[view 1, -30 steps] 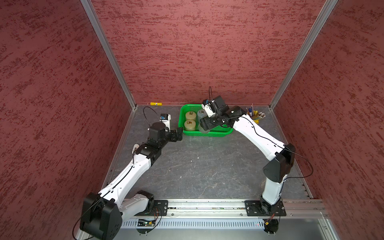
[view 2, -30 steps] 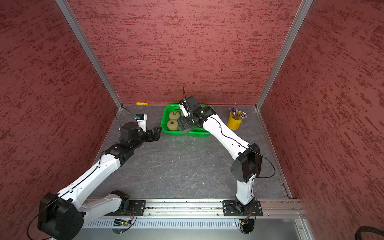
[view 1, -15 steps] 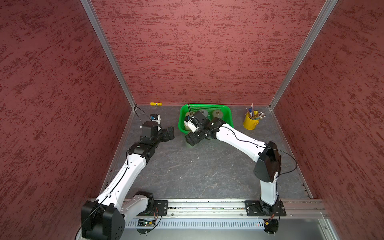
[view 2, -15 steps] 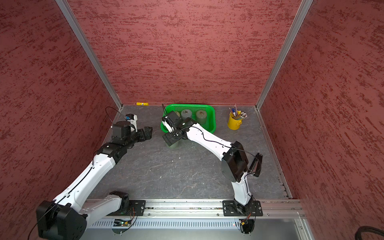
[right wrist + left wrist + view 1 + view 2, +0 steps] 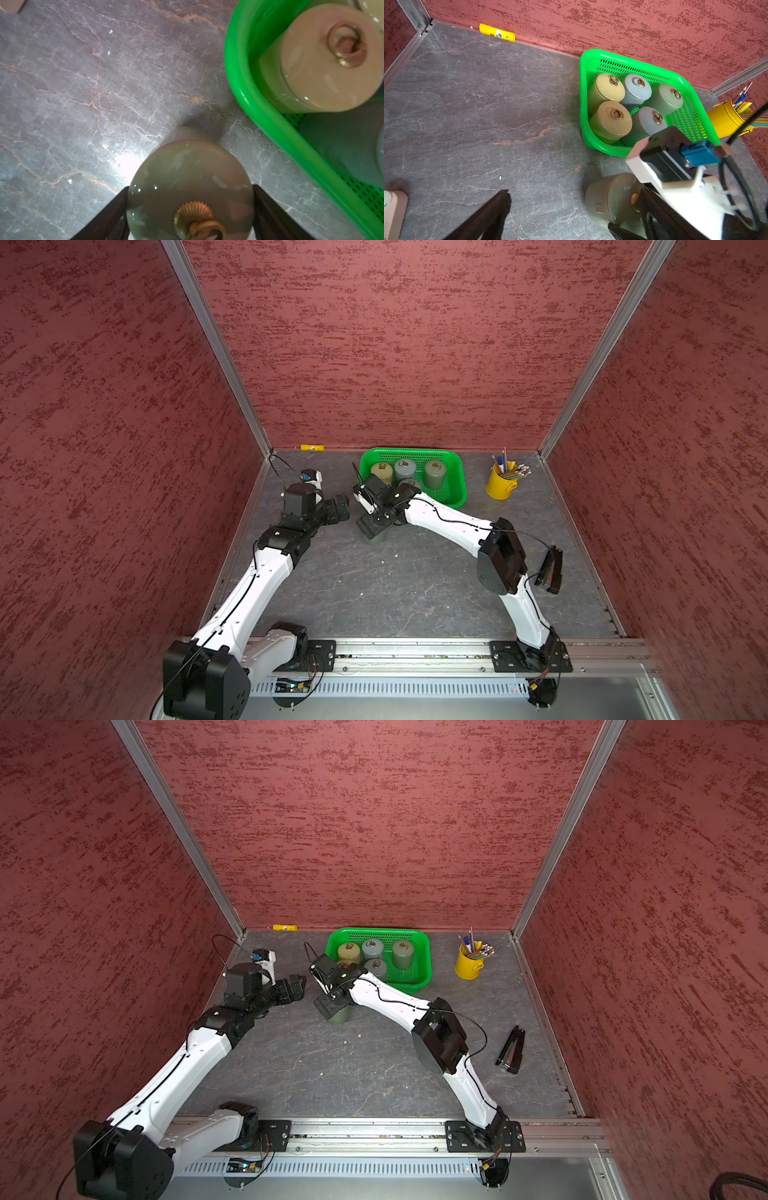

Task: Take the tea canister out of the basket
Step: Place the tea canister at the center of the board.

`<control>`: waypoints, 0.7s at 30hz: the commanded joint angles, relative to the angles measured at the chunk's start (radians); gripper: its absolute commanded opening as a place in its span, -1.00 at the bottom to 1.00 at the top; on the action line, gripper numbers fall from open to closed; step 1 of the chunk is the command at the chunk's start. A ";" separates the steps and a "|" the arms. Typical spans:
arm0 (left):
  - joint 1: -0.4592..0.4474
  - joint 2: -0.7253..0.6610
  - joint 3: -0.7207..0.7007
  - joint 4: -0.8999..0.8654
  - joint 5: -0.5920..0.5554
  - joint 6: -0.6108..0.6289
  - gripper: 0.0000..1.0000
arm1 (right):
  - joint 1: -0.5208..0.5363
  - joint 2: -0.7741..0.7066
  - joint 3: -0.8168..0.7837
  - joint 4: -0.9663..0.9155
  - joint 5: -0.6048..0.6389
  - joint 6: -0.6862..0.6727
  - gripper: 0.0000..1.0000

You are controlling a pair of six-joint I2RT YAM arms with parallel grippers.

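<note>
A small yellow bucket [image 5: 500, 486] full of pencils [image 5: 514, 471] stands at the far right corner of the gray table [image 5: 395, 589]. A yellow tube [image 5: 497, 35] lies on its side – right against the red back wall [image 5: 395, 344]. A black stapler [image 5: 510, 1050] lies near the right edge, well apart from the bucket.

Three rough red walls [image 5: 395, 344] close me in; silver posts [image 5: 216, 348] rise at eleven and one o'clock. The floor [image 5: 395, 585] under me is grey and veined.
</note>
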 commanded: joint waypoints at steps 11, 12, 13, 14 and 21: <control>0.003 -0.006 -0.016 0.026 0.014 -0.003 0.99 | 0.009 0.062 0.118 0.000 0.027 0.017 -1.00; 0.004 -0.004 -0.016 0.027 0.014 -0.002 0.99 | 0.010 0.065 0.120 0.000 0.026 0.017 -1.00; 0.004 -0.003 -0.016 0.029 0.014 -0.003 1.00 | 0.009 0.067 0.123 -0.002 0.024 0.017 -1.00; 0.004 -0.003 -0.015 0.028 0.016 -0.003 0.99 | 0.010 0.070 0.127 -0.004 0.022 0.017 -0.98; 0.004 0.000 -0.018 0.031 0.019 -0.002 0.99 | 0.010 0.079 0.137 -0.018 0.006 0.016 -0.63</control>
